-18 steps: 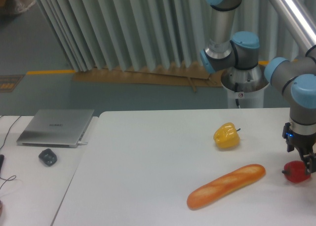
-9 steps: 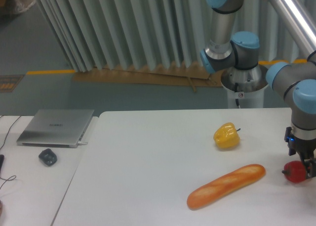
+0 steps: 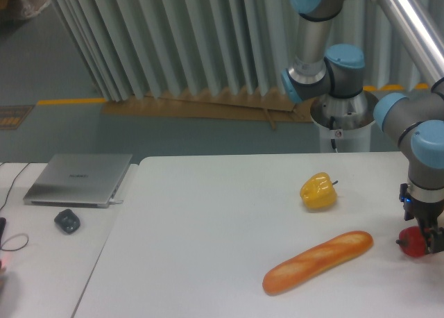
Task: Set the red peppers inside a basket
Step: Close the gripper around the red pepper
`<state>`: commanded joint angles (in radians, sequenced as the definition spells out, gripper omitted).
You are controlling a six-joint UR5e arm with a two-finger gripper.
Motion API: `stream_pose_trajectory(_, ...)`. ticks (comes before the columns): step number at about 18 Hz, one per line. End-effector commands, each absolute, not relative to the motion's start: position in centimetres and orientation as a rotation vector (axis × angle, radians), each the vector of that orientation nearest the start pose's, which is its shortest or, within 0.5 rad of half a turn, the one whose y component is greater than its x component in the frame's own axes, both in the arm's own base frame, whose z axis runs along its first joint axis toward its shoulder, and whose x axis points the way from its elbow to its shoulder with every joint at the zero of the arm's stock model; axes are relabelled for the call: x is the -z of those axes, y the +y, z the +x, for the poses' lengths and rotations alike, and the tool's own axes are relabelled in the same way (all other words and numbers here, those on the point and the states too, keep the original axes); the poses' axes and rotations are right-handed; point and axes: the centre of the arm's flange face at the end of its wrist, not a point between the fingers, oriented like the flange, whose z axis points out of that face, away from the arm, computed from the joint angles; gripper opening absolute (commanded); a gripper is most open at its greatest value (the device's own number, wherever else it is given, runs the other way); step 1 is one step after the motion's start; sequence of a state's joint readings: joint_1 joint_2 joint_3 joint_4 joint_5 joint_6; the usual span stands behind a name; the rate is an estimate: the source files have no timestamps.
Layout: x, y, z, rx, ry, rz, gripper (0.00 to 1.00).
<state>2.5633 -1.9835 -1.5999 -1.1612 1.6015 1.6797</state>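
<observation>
One red pepper (image 3: pixel 413 242) sits hard against the right frame edge on the white table (image 3: pixel 208 214), the gripper (image 3: pixel 428 239) down over it; whether the fingers grip it or how wide they stand, I cannot tell. One bread loaf (image 3: pixel 318 262) lies just left, one yellow pepper (image 3: pixel 318 191) beyond. Broad bare tabletop stretches leftward.

Red pepper (image 3: pixel 414 243), yellow pepper (image 3: pixel 318 191), orange-brown loaf (image 3: pixel 318 261), white table (image 3: pixel 208 221).

The arm (image 3: pixel 424 134) reaches straight down at right edge, jaws partly cropped.
</observation>
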Motion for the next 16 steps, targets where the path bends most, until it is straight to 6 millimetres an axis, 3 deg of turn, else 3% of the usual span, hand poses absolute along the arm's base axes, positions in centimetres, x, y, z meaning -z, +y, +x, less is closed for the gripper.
stream_pose_trajectory(16, -26.3, 45.2, -44.6, 0.048, 1.116, -2.978, 1.0)
